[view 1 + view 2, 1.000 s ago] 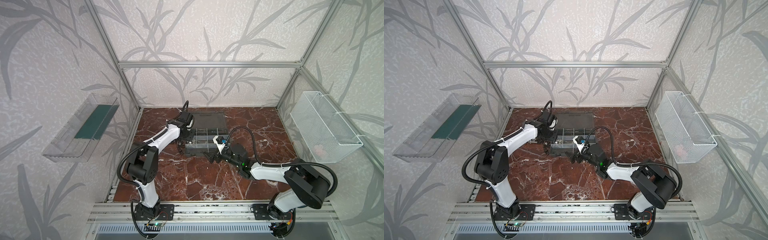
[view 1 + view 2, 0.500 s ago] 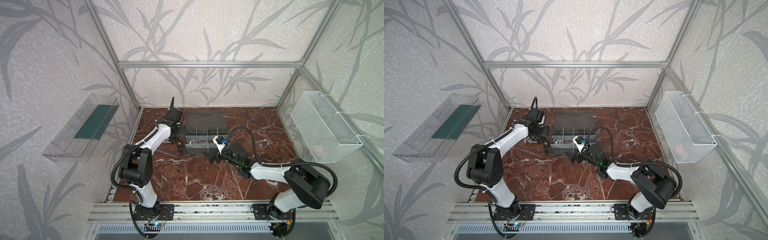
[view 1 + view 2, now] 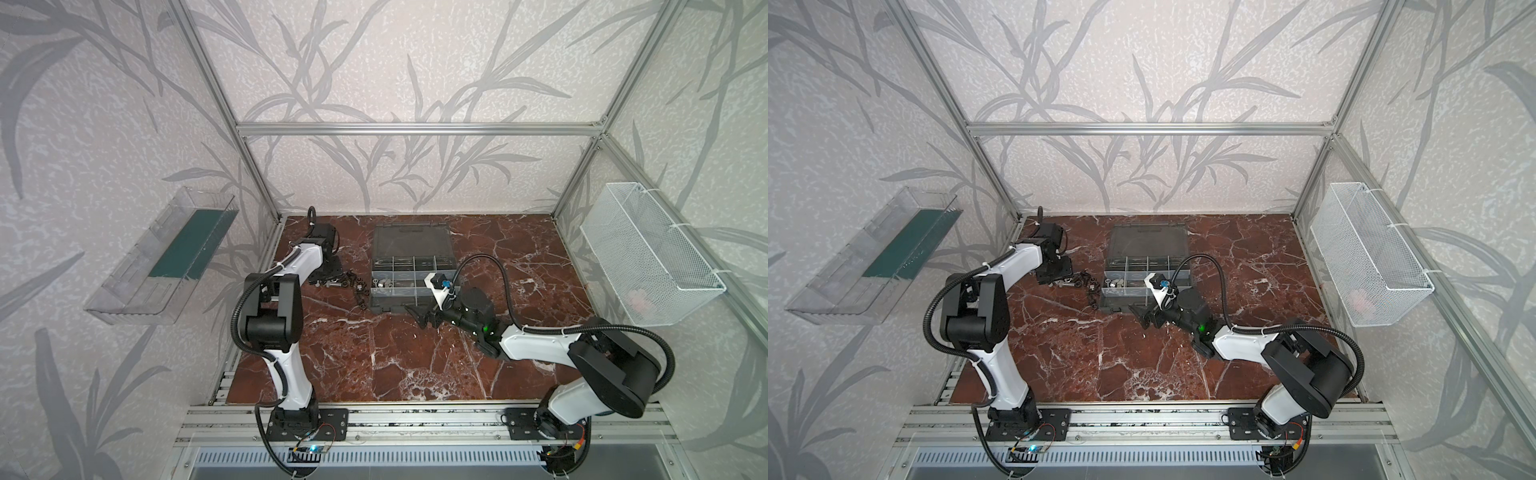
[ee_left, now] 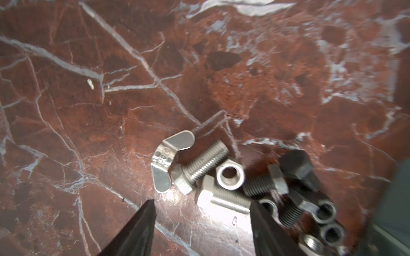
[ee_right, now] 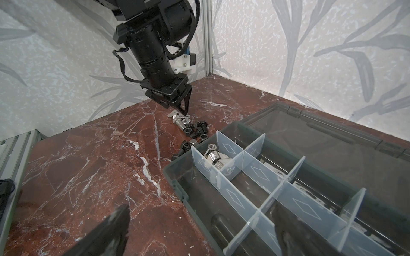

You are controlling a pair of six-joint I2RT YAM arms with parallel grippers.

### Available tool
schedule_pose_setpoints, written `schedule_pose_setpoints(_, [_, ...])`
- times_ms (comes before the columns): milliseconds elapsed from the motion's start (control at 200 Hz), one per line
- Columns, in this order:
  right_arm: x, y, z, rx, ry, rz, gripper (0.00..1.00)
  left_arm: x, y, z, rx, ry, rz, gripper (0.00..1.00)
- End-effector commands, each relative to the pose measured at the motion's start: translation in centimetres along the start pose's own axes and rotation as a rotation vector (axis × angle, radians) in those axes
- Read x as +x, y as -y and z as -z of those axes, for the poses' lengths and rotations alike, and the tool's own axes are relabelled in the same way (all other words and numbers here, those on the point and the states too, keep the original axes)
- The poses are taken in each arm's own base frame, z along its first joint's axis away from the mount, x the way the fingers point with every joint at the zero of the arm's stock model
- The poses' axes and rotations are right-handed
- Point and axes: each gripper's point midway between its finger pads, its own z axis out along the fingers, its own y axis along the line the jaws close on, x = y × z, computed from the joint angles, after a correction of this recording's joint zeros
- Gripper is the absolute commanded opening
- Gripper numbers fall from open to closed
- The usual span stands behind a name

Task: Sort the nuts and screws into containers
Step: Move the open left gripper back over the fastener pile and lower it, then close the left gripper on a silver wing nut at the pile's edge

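Note:
Loose screws and nuts lie in a pile [image 3: 345, 284] [image 3: 1079, 284] [image 5: 190, 127] on the marble floor, left of the dark grey organizer case [image 3: 411, 305] [image 3: 1108, 305]. My left gripper [image 3: 328, 270] [image 3: 1059, 274] [image 5: 183, 110] [image 4: 202, 206] hangs open just over the pile's left end, holding nothing. Beyond its tips lie a silver screw [image 4: 206, 164], a silver nut [image 4: 230, 176], a wing nut [image 4: 164, 159] and a black screw [image 4: 297, 168]. My right gripper [image 3: 417, 316] [image 3: 1144, 318] [image 5: 203, 219] stands open and empty at the middle of the case's front edge. One of the containers [image 5: 216, 156] holds silver pieces.
The case's flat lid [image 3: 409, 241] lies open towards the back wall. A clear tray [image 3: 166, 257] hangs on the left wall and a white wire basket [image 3: 648, 253] on the right wall. Aluminium posts frame the corners.
My left arm has swung left from over the case to the loose pile, and its jaws have opened. The right arm has not moved.

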Motion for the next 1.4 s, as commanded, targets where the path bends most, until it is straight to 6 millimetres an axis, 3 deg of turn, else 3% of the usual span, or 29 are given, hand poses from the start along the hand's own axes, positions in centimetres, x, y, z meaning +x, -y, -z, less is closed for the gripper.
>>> schedule_pose_setpoints(0, [-1.8, -0.5, -0.3, -0.011, 0.042, 0.015, 0.99, -0.6, -1.6, -0.1, -0.055, 0.005, 0.038, 0.64])
schedule_pose_setpoints(165, [-1.7, -0.5, -0.4, -0.013, 0.04, 0.014, 0.99, -0.6, -3.4, -1.6, -0.046, -0.023, 0.107, 0.63])
schedule_pose_setpoints(695, [-1.5, -0.5, -0.6, -0.014, 0.032, 0.01, 0.99, -0.4, -4.8, -3.9, 0.086, -0.092, 0.259, 0.53])
schedule_pose_setpoints(1045, [-1.4, -0.5, -0.6, -0.014, 0.031, 0.008, 0.99, 0.2, -4.6, -5.1, 0.079, -0.135, 0.234, 0.43])
schedule_pose_setpoints(1395, [-1.6, -0.5, -0.5, -0.016, 0.036, 0.007, 0.99, 0.1, -4.3, -4.7, 0.067, -0.127, 0.202, 0.34])
